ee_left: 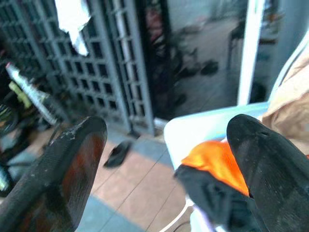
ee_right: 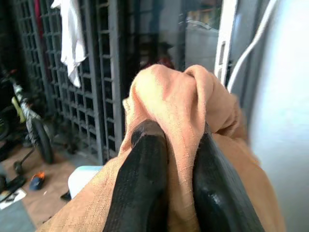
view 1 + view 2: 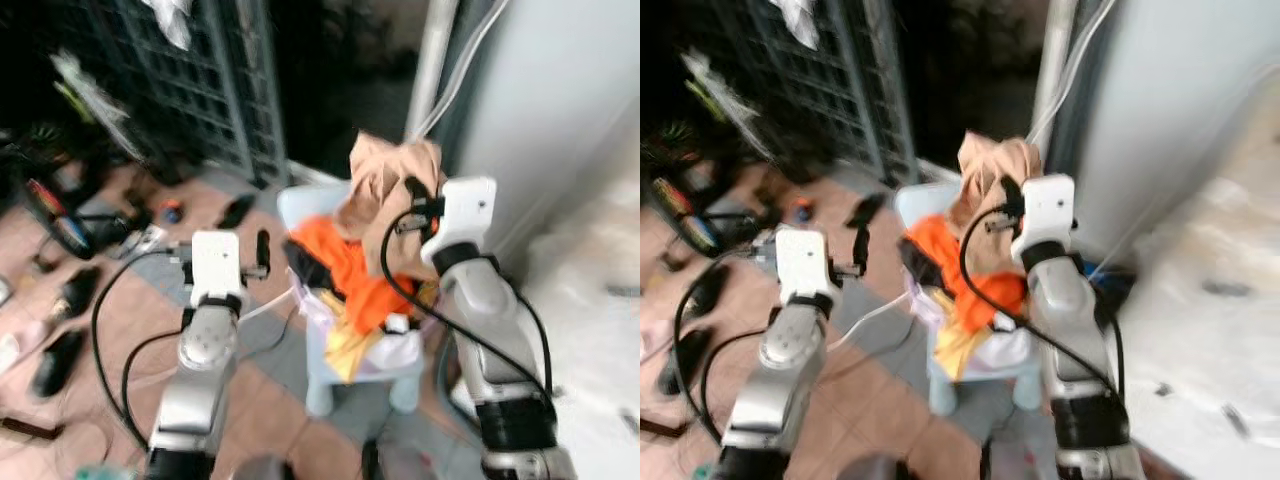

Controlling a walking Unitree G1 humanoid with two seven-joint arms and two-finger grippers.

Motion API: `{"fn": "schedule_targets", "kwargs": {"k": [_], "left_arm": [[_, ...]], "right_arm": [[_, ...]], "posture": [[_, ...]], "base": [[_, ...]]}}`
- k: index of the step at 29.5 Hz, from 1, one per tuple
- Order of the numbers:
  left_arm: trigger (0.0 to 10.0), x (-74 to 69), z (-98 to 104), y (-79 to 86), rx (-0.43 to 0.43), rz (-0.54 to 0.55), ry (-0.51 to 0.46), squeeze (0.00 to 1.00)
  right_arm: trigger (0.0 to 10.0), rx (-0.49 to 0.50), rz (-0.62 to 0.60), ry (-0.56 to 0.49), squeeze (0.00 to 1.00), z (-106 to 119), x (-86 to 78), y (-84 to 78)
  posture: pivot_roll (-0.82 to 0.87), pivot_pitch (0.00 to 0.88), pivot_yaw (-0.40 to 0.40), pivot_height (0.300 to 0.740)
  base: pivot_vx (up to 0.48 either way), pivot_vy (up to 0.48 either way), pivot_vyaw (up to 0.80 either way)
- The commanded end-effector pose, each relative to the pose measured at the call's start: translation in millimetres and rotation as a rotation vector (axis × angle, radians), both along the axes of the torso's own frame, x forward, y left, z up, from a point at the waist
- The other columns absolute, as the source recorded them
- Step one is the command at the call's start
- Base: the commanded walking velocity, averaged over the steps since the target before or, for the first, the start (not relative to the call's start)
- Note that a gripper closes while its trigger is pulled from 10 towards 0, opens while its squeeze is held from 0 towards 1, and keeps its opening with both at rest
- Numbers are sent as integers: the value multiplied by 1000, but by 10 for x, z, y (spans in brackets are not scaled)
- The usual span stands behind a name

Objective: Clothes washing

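Tan cloth (image 2: 174,116): plain peach-tan, woven texture, no print; pinched between two black fingers (image 2: 145,183) of right gripper (image 2: 176,159).
Orange garment (image 3: 345,265): bright solid orange, lying over a black piece (image 1: 212,195).
Yellow cloth (image 3: 350,345): pale yellow, hanging beneath the orange.
White cloth (image 3: 400,350): white, faintly lilac.
Plastic chair (image 3: 320,375): pale blue.
Left gripper (image 1: 166,169): fingers black, one scuffed with reddish-brown.
Arms: silver, white wrist housings, black cables.
Metal gate (image 1: 111,63): dark grey grid.
Floor (image 3: 270,410): terracotta-pink and grey tiles.
Hanging rag (image 2: 72,38): white.
Wall (image 3: 1180,110): pale grey-white.
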State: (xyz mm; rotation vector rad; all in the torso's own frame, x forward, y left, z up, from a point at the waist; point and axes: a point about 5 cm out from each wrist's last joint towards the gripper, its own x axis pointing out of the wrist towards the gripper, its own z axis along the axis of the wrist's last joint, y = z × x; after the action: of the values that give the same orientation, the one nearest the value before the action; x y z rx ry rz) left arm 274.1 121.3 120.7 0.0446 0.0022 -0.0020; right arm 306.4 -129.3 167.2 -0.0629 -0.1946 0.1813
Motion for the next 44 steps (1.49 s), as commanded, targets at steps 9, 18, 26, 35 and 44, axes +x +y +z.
{"fn": "schedule_targets", "kwargs": {"k": [9, 18, 26, 35, 44], "left_arm": [[10000, -11, 27, -10, -17, -11, -20, 0], [10000, -10, 21, -11, -25, -10, -18, 0], [10000, 2, 20, -9, -25, -9, -18, 0], [10000, 27, 72, -27, -29, 4, -35, 0], [10000, -17, 57, 133, -44, 66, -18, 0]], "right_arm": [[10000, -25, -4, -51, 0, 119, 32, 3], [10000, -34, -11, -58, 0, 129, 39, -10], [10000, -43, -24, -68, 0, 149, 50, -20], [10000, -49, -36, -80, 0, 185, 77, -41], [10000, -45, 29, -85, 0, 187, 35, 32]], "posture": [[-15, 46, 91, 740], [-18, 48, 91, 740], [-21, 51, 91, 740], [-20, 70, 95, 740], [-19, 94, 92, 740]], "base": [[0, -344, -774], [0, -427, -774], [0, -401, -772], [0, -68, -774], [0, 0, -85]]}}
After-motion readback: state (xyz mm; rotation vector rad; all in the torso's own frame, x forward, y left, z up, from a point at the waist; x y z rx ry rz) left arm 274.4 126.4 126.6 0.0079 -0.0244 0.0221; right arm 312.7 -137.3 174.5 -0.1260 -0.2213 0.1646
